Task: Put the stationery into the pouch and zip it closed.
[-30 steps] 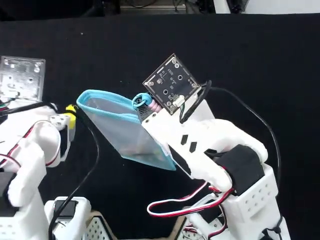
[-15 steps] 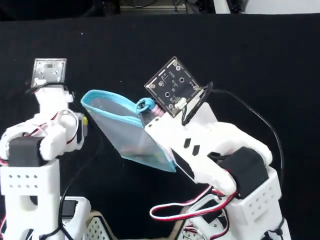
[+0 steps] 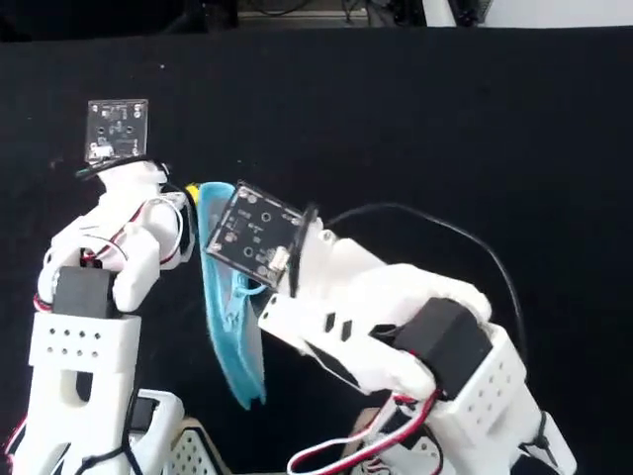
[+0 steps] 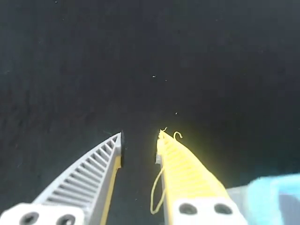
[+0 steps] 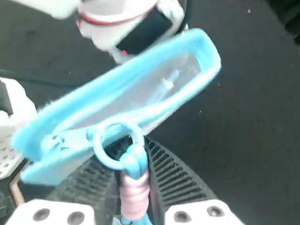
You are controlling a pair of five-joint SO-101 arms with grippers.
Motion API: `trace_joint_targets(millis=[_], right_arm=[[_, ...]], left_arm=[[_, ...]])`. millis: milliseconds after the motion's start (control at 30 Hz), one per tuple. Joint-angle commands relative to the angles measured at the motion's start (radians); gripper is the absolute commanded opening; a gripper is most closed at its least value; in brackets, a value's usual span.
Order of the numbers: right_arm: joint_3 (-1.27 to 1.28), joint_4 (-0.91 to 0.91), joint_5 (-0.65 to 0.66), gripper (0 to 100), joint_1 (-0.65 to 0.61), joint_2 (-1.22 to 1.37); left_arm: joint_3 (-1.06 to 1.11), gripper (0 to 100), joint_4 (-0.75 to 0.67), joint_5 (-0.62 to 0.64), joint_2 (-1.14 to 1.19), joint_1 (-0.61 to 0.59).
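Black cloth [image 3: 475, 119] covers the whole table. The light blue pouch [image 3: 226, 327] hangs over it between the two arms, and from the high view it is seen nearly edge-on.

The right gripper [image 5: 131, 149] is clamped on the zipper pull [image 5: 112, 140], a blue ring with a pink strap [image 5: 135, 187] that runs down between the ribbed black fingers. Holding it there makes sense, I think: the pull is the part that must travel along the mouth to close the pouch, and the pouch's own weight keeps the fabric stretched below it. The mouth looks open in the right wrist view (the two blue edges stand apart).

The left gripper [image 4: 138, 140] has its jaws spread and holds nothing. Its yellow finger [image 4: 183, 173] is just beside a blue corner of the pouch. Probably it is placed there to take the other end, so the zipper has something to pull against.

A small pale shape [image 5: 168, 80] shows through the clear side of the pouch, but I cannot tell whether it is one of the items to pack. From above, the wrist camera board [image 3: 252, 237] hides the right arm's fingers and the pull. The lower end of the pouch is in plain view, short of the arm bases.
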Motion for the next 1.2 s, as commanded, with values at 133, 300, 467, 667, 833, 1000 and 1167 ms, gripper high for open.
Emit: trace_joint_targets(millis=[133,300,467,667,833,1000,1167], right_arm=[[-0.005,-0.103,0.003,1.1,0.109,-0.035],[0.077,-0.19,0.002,1.1,0.117,-0.038],[0.213,-0.31,0.0,1.1,0.115,-0.039],[0.237,-0.321,-0.106,1.1,0.055,-0.041],[0.268,-0.319,-0.11,1.1,-0.061,-0.041],[0.315,-0.381,-0.109,1.1,-0.083,-0.041],[0.34,-0.411,-0.109,1.1,-0.083,-0.045]], left_arm=[[-0.127,13,0.189,0.002,-0.089,-0.131],[-0.202,13,0.305,-0.14,-0.242,-0.143],[-0.183,13,0.364,-0.187,-0.374,-0.061],[-0.059,13,0.331,-0.219,-0.404,0.005],[0.054,13,0.183,-0.215,-0.413,0.01],[0.153,13,0.014,-0.213,-0.413,0.015],[0.137,13,-0.074,-0.137,-0.413,0.101]])
